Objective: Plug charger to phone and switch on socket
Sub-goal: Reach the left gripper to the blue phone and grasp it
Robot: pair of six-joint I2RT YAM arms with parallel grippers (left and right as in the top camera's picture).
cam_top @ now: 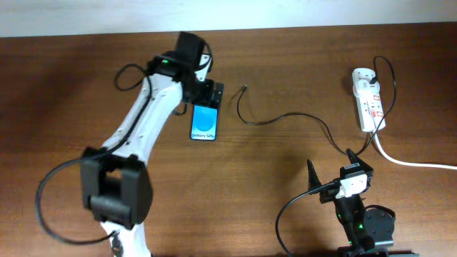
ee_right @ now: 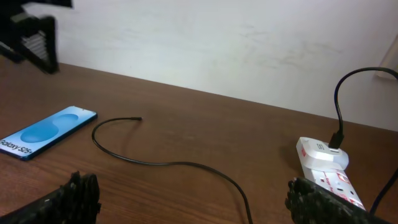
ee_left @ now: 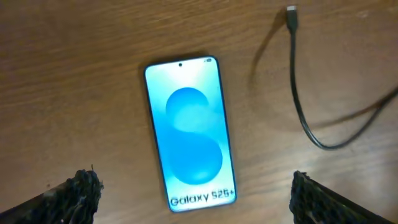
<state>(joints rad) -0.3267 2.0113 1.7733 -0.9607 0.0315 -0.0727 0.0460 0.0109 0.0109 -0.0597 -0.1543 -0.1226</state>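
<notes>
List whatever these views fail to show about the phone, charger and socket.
Phone port: left wrist view shows only the screen face; overhead, too small.
Socket switch position: right wrist, mostly behind the right finger and bottom edge; overhead, too small.
Charger path: right wrist, runs off the bottom edge.
Connector type: left wrist, blurred.

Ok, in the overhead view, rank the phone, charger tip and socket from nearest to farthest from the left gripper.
1. phone, right beside the left gripper.
2. charger tip, to its right.
3. socket, far right of the table.
</notes>
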